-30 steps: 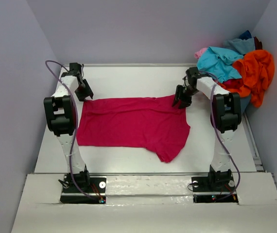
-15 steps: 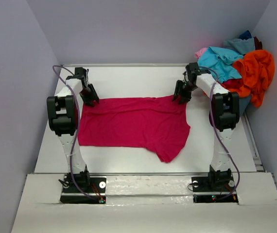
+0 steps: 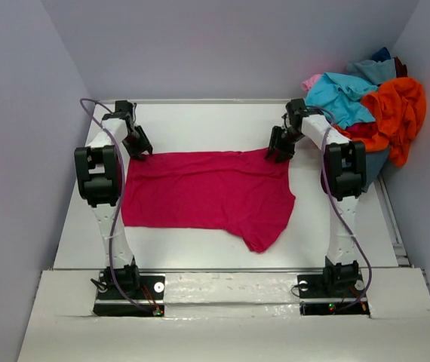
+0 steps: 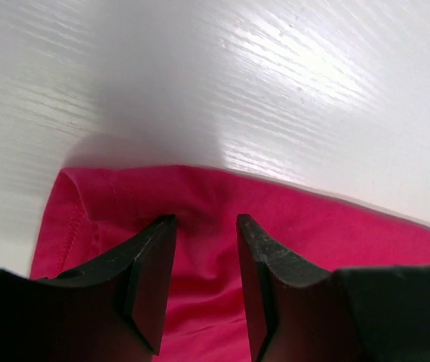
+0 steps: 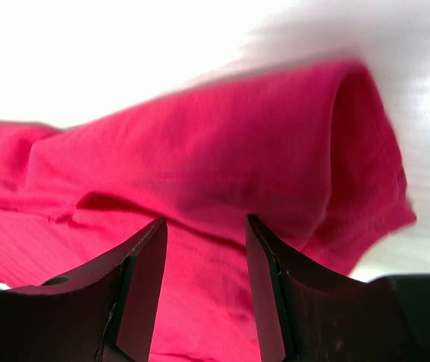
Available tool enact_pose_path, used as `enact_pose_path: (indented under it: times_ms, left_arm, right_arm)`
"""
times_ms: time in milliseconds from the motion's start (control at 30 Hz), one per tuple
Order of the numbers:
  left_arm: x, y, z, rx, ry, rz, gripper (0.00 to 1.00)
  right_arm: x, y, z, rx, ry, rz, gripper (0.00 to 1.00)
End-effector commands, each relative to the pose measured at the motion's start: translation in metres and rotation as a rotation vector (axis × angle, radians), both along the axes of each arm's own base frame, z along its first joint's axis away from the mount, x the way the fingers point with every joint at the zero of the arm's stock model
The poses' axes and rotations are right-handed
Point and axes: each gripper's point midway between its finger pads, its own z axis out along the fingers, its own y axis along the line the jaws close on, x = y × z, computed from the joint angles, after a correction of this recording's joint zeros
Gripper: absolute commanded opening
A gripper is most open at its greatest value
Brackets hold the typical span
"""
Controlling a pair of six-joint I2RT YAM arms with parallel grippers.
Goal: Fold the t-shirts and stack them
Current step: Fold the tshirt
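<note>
white surface (image 3: 200, 121) carries crimson t-shirt (image 3: 207, 196) spread flat centrally, left pincer (image 3: 142, 150) and right pincer (image 3: 276, 155) both unclenched astride its far corners, likely set to pinch for folding; spare t-shirts (image 3: 366, 105) heaped far-right.

Nothing readable for you here, honestly. The crimson t-shirt (image 3: 207, 192) is plain cloth, the pile of t-shirts (image 3: 366, 105) shows single colours only, and the tabletop (image 3: 200, 121) carries no legible marks.

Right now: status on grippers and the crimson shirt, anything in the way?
Crimson t-shirt spread flat, not pinched. Left gripper open at its far-left corner, right gripper open at far-right corner. Other shirts piled far right, none on it.
</note>
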Motion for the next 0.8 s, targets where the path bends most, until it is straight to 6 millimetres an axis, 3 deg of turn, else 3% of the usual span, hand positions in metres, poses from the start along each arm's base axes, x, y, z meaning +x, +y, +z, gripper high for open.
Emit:
enact_pose_path:
  times_ms: [0, 267, 400, 767]
  left_arm:
    - [0.017, 0.016, 0.018, 0.046, -0.039, 0.052, 0.49]
    - [0.022, 0.027, 0.007, 0.076, -0.007, 0.073, 0.5]
    - [0.024, 0.035, -0.003, 0.07, 0.015, 0.09, 0.5]
    - [0.044, 0.043, 0.001, 0.053, -0.006, 0.107, 0.5]
  right_arm:
    - [0.018, 0.009, 0.002, 0.016, -0.021, -0.004, 0.52]
    - [0.057, 0.014, 0.014, 0.025, -0.089, -0.011, 0.53]
    - [0.068, 0.013, 0.014, 0.042, -0.101, -0.026, 0.53]
    - [0.088, 0.001, 0.018, 0.055, -0.149, -0.064, 0.53]
